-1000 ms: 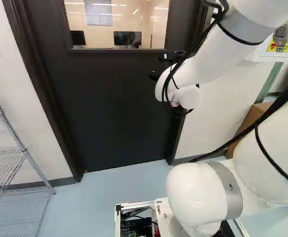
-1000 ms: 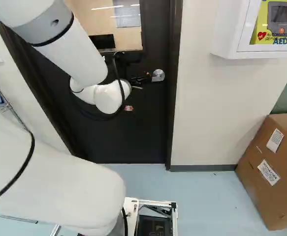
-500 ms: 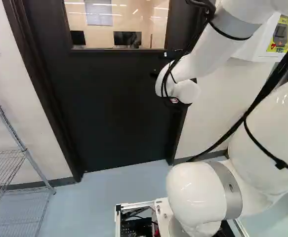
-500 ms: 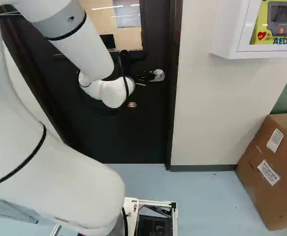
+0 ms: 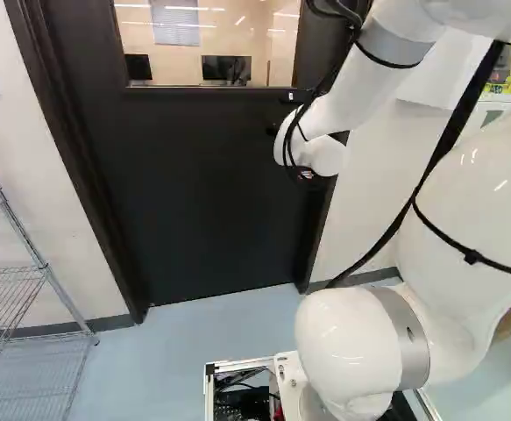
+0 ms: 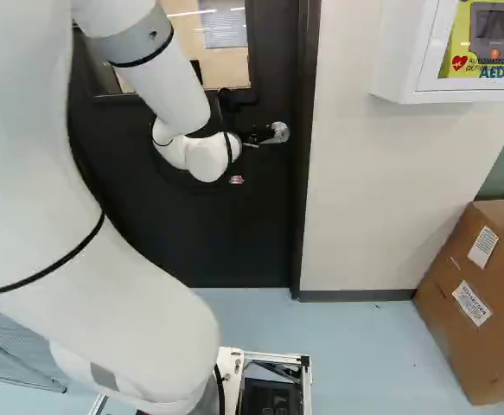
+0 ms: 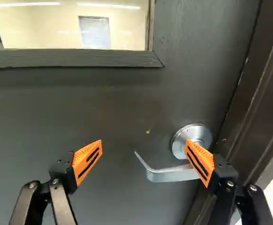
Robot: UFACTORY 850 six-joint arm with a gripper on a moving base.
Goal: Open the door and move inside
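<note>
The dark door (image 5: 202, 193) stands closed in its frame. In the right base view my gripper (image 6: 258, 136) is close to the silver door handle (image 6: 279, 132), partly hidden by the wrist. The wrist view shows the gripper (image 7: 144, 150) wide open, with nothing held. Its orange pads (image 7: 88, 161) stand apart. One finger overlaps the handle's round base (image 7: 191, 136) and the root of the lever (image 7: 171, 175); whether it touches cannot be told. The lever's free end reaches into the gap between the fingers.
A wire shelf (image 5: 27, 289) stands left of the door. Right of it, a white AED cabinet (image 6: 394, 52) hangs on the wall, above a cardboard box (image 6: 468, 294) on the floor. The door frame (image 6: 303, 173) runs beside the handle.
My arm has shifted against its lowest joint: the wrist moved slightly left in the left base view and right in the right base view, nearer the handle. The base and door have not moved.
</note>
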